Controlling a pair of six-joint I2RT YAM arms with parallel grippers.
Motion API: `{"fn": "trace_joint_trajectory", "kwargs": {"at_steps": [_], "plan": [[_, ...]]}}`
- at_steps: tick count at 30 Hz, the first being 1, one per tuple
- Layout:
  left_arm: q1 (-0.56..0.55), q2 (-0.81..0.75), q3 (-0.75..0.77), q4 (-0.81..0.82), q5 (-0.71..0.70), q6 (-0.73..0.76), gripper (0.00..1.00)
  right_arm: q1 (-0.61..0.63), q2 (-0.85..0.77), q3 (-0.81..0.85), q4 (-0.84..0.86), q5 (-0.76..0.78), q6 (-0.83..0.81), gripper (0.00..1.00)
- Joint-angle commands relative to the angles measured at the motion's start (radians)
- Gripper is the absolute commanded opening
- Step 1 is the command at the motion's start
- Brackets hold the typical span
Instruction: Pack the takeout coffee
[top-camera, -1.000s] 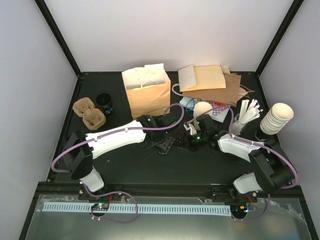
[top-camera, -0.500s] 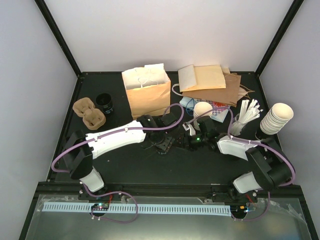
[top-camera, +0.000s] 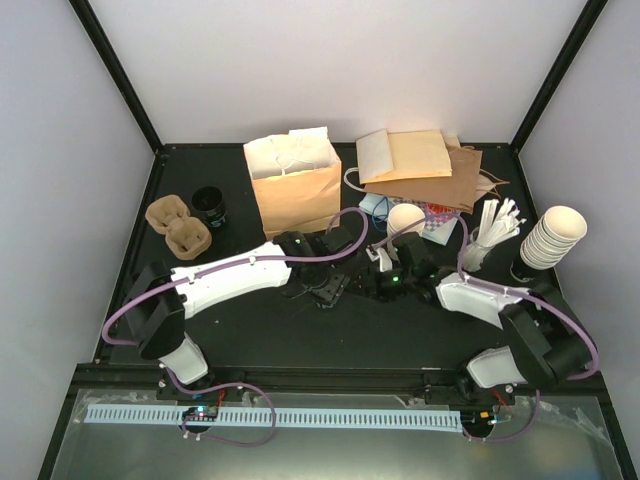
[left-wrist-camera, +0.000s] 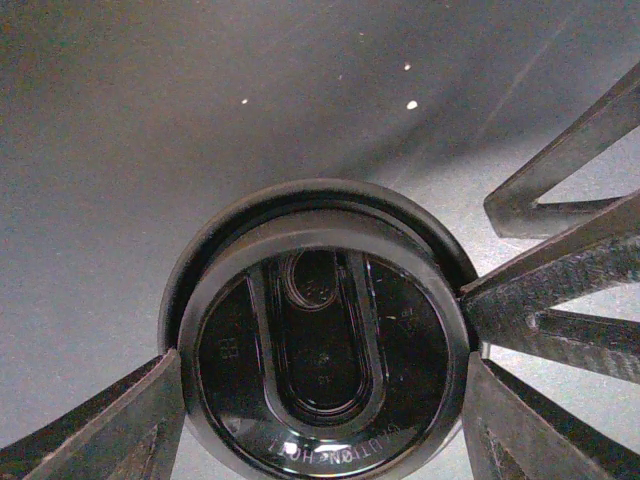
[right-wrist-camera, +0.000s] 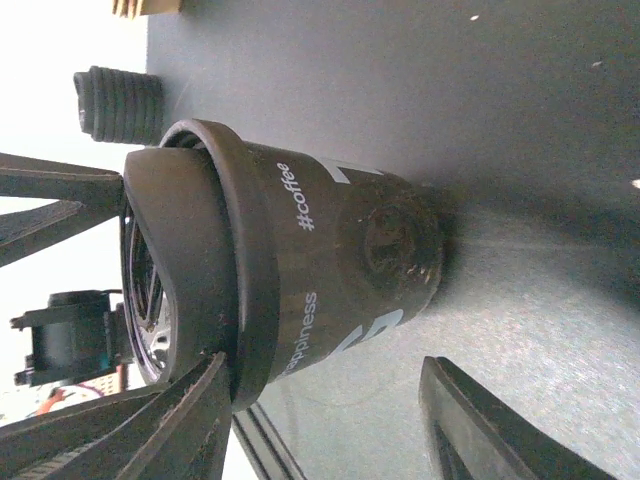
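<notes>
The takeout coffee (right-wrist-camera: 320, 250) is a black paper cup printed "#coffee", closed with a black lid (left-wrist-camera: 320, 340), and it stands on the dark table. In the top view it is mostly hidden under my left gripper (top-camera: 322, 287). My left gripper (left-wrist-camera: 320, 362) comes down from above, and its fingers (left-wrist-camera: 120, 420) press the lid's rim on both sides. My right gripper (right-wrist-camera: 325, 365) comes in from the side, also seen as my right gripper (top-camera: 372, 282). One of its fingers (right-wrist-camera: 190, 410) rests at the lid's rim. The other stands apart from the cup's base.
An open brown paper bag (top-camera: 295, 190) stands behind the grippers. Flat paper bags (top-camera: 420, 160) lie at the back right. A cream cup (top-camera: 405, 218), a stirrer holder (top-camera: 490, 235) and stacked cream cups (top-camera: 552, 237) are on the right. Pulp trays (top-camera: 178, 227) and another black cup (top-camera: 209, 203) are on the left.
My right gripper's jaws have narrowed. The left gripper and the cup have stayed put.
</notes>
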Motion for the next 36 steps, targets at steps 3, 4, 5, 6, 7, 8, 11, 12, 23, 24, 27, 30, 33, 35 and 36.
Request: {"fn": "trace_joint_trajectory", "kwargs": {"at_steps": [3,4,5,6,7,8,11,12,23,24,27,30,33,35,36], "plan": [[-0.012,0.021,-0.021,0.007,0.07,0.0,0.54,0.007,-0.12,0.055,-0.385,0.23,-0.058,0.56],[-0.012,0.02,-0.02,0.005,0.068,0.0,0.54,0.002,-0.136,0.082,-0.397,0.226,-0.066,0.57],[-0.012,0.018,-0.02,0.002,0.066,0.002,0.54,-0.003,-0.149,0.105,-0.414,0.219,-0.075,0.58],[-0.012,0.015,-0.019,0.001,0.064,0.002,0.54,-0.007,-0.159,0.123,-0.425,0.215,-0.085,0.58],[-0.012,0.01,-0.018,0.0,0.061,0.002,0.54,-0.013,-0.169,0.139,-0.435,0.213,-0.093,0.59],[-0.012,0.006,-0.017,-0.002,0.057,0.004,0.54,-0.013,-0.178,0.152,-0.442,0.217,-0.104,0.59],[-0.012,-0.004,0.009,-0.019,0.049,0.017,0.55,-0.014,-0.213,0.175,-0.464,0.247,-0.129,0.59],[-0.012,-0.004,0.023,-0.032,0.045,0.02,0.55,-0.015,-0.222,0.18,-0.472,0.258,-0.135,0.6],[-0.012,0.001,0.078,-0.062,0.041,0.027,0.74,-0.015,-0.286,0.194,-0.549,0.324,-0.188,0.63],[-0.012,-0.001,0.076,-0.06,0.042,0.025,0.77,-0.014,-0.291,0.194,-0.553,0.327,-0.191,0.64],[-0.013,-0.01,0.076,-0.056,0.046,0.022,0.86,-0.013,-0.303,0.2,-0.572,0.335,-0.213,0.66],[-0.013,-0.026,0.079,-0.053,0.052,0.021,0.91,-0.013,-0.308,0.219,-0.604,0.352,-0.246,0.69],[-0.013,-0.048,0.086,-0.053,0.065,0.02,0.95,-0.013,-0.313,0.248,-0.643,0.384,-0.274,0.72],[-0.013,-0.058,0.1,-0.067,0.063,0.017,0.96,-0.014,-0.317,0.269,-0.665,0.396,-0.293,0.75],[-0.012,-0.064,0.108,-0.076,0.06,0.017,0.96,-0.014,-0.317,0.279,-0.673,0.399,-0.302,0.76]]}}
